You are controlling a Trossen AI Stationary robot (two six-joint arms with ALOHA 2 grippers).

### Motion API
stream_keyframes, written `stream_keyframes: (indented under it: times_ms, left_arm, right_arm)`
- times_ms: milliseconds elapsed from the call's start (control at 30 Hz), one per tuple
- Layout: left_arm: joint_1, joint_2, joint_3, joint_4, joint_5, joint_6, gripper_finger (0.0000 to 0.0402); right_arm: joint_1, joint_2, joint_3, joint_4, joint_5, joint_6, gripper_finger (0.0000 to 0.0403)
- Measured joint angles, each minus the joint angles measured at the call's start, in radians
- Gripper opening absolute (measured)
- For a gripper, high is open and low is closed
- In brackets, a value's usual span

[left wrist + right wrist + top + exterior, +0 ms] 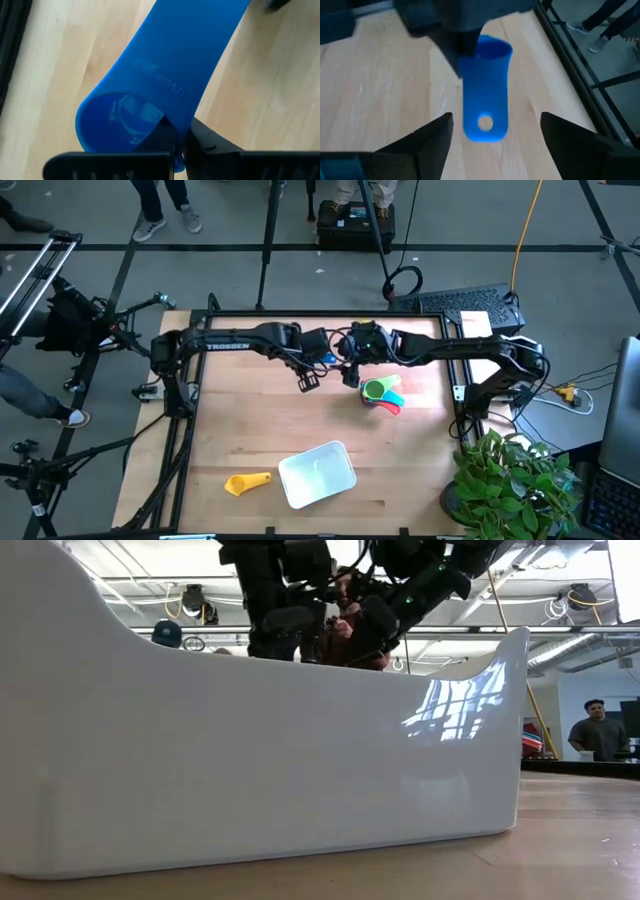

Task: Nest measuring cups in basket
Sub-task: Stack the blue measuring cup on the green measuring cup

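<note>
A blue measuring cup (485, 85) hangs in the air over the table's far middle, also visible in the high view (328, 358). My left gripper (182, 137) is shut on its bowl. My right gripper (494, 122) is open, with one finger on each side of the cup's holed handle end (485, 122) and touching nothing. A stack of cups with green on top, then light blue and red (382, 393), rests on the table to the right of both grippers. A yellow cup (247, 482) lies near the front edge, left of the whitish basket (317, 473). My left gripper pinches the blue cup's bowl wall (172, 131), one finger inside the bowl (162, 137) and one outside (210, 145). The cup is lifted clear of the table. Its flat handle (190, 50) points away from the fingers, toward my right gripper.
The basket's white wall (250, 740) fills the low view, with both arms above and behind it. A potted plant (510, 480) stands off the table's near right corner. Bare wood (250, 420) lies between the arms and the basket. A person (600, 730) stands in the room beyond.
</note>
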Motion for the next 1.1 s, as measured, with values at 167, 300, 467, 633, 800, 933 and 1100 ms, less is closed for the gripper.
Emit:
stream_keyframes:
  times_ms: [167, 300, 467, 633, 800, 933, 1100]
  left_arm:
    - [-0.012, 0.0, 0.0, 0.002, 0.002, 0.001, 0.001]
    - [-0.019, 0.0, 0.0, 0.023, 0.002, 0.011, 0.001]
    - [-0.021, 0.0, -0.001, 0.036, 0.003, 0.015, 0.001]
    - [-0.028, 0.0, -0.001, 0.045, 0.014, 0.015, 0.001]
    - [-0.041, 0.0, -0.002, 0.053, 0.014, 0.014, 0.001]
    - [-0.044, 0.0, -0.002, 0.059, 0.015, 0.014, 0.001]
    - [-0.044, 0.0, -0.002, 0.061, 0.014, 0.012, 0.001]
  right_arm:
    - [-0.015, 0.009, 0.0, 0.046, -0.032, 0.005, 0.0293]
    - [-0.026, 0.009, 0.0, 0.056, -0.066, 0.011, 0.0293]
    - [-0.03, 0.011, 0.0, 0.059, -0.071, 0.013, 0.0292]
    - [-0.029, 0.029, 0.0, 0.05, -0.072, 0.004, 0.0292]
    - [-0.029, 0.036, 0.0, 0.052, -0.077, -0.008, 0.0277]
    - [-0.028, 0.035, 0.0, 0.051, -0.08, -0.031, 0.0231]
    - [-0.027, 0.035, 0.0, 0.045, -0.083, -0.041, 0.0154]
